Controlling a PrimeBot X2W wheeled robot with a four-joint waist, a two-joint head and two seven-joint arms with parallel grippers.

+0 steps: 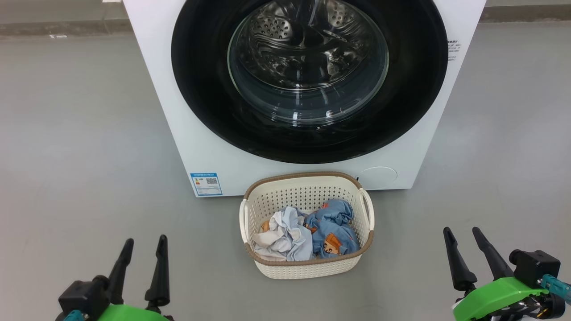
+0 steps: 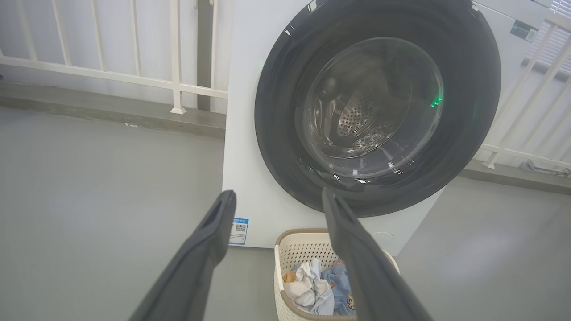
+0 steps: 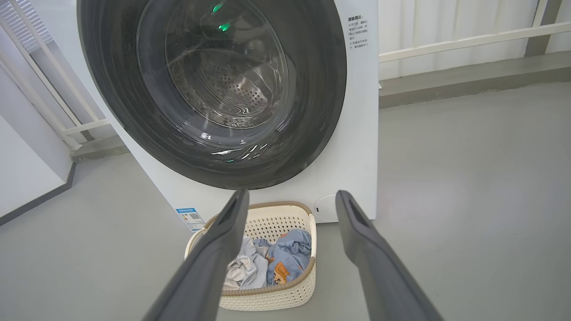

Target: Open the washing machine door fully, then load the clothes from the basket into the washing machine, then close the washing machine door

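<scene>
Hovering empty, jaws spread wide, the left gripper [image 1: 146,239] and right gripper [image 1: 461,230] flanked the basket [image 1: 303,174]; the closed washing machine door [image 1: 308,80] stood at one and eleven o'clock respectively, neither nearer.

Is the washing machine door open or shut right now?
Shut. The washing machine door lies flush on the washing machine, no gap around its rim in any view.
</scene>
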